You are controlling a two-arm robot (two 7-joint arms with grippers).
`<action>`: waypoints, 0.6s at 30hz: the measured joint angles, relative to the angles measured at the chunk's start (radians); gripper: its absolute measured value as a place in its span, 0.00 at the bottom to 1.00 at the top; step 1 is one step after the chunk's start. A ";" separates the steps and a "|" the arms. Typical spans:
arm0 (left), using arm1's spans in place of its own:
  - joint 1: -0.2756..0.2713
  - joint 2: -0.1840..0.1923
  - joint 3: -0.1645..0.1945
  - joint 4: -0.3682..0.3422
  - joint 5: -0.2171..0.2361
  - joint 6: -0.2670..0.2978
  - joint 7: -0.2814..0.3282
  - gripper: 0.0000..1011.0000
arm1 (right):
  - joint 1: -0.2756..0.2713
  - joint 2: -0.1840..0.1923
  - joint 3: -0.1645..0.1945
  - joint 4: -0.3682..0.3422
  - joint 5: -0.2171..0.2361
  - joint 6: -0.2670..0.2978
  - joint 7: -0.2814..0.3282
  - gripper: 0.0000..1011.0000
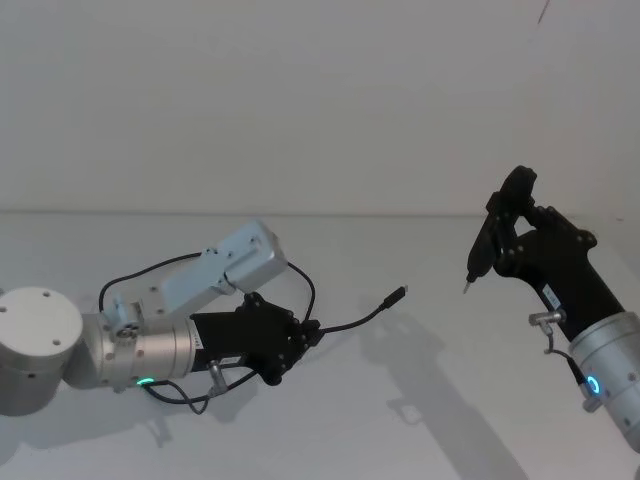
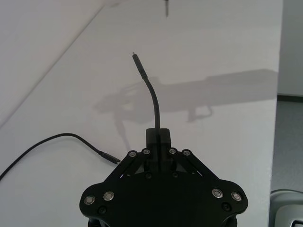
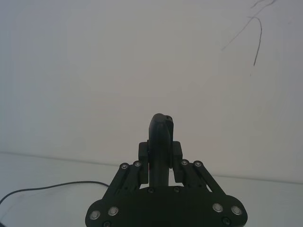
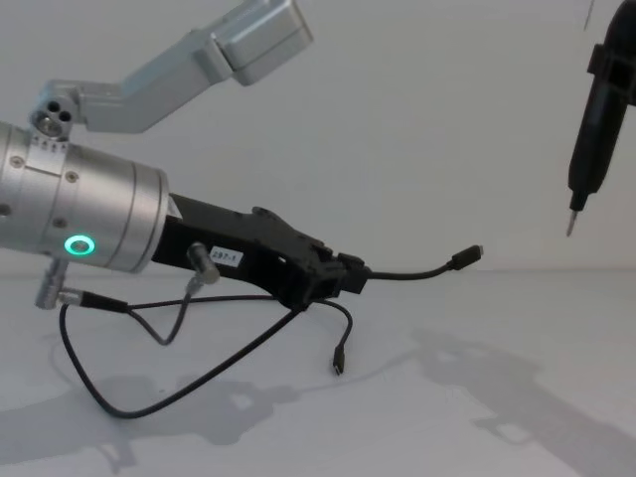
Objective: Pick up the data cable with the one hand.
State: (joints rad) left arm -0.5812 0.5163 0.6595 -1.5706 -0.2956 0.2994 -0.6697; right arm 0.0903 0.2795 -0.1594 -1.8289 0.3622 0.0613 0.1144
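Observation:
My left gripper is shut on the data cable, a thin black cable held above the white table. In the left wrist view the cable rises from between the closed fingertips of the left gripper and ends in a small plug. From the chest, that short end sticks out to the right, while the rest droops in a loop and a second plug hangs just over the table. My right gripper, raised at the right, is shut on a black pen-shaped tool, tip down.
The white table runs back to a plain white wall. Its side edge shows in the left wrist view. A thin grey wire loops under the left wrist. The pale camera housing sits above the left arm.

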 joint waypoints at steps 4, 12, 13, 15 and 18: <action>-0.001 0.013 0.000 -0.006 -0.002 -0.015 -0.016 0.04 | 0.016 -0.010 -0.002 0.022 0.003 -0.001 0.008 0.28; -0.002 0.031 0.000 -0.013 -0.004 -0.034 -0.037 0.04 | 0.055 -0.033 -0.015 0.074 0.008 -0.012 0.034 0.28; -0.003 0.033 0.000 -0.014 -0.004 -0.037 -0.040 0.04 | 0.058 -0.035 -0.016 0.077 0.009 -0.013 0.037 0.28; -0.003 0.036 0.000 -0.015 -0.005 -0.041 -0.043 0.04 | 0.065 -0.038 -0.019 0.084 0.011 -0.014 0.044 0.28; -0.003 0.038 0.000 -0.016 -0.005 -0.044 -0.046 0.04 | 0.077 -0.044 -0.024 0.100 0.019 -0.014 0.060 0.28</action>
State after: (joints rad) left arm -0.5842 0.5546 0.6595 -1.5865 -0.3007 0.2559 -0.7156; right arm 0.1675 0.2359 -0.1838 -1.7294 0.3815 0.0471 0.1740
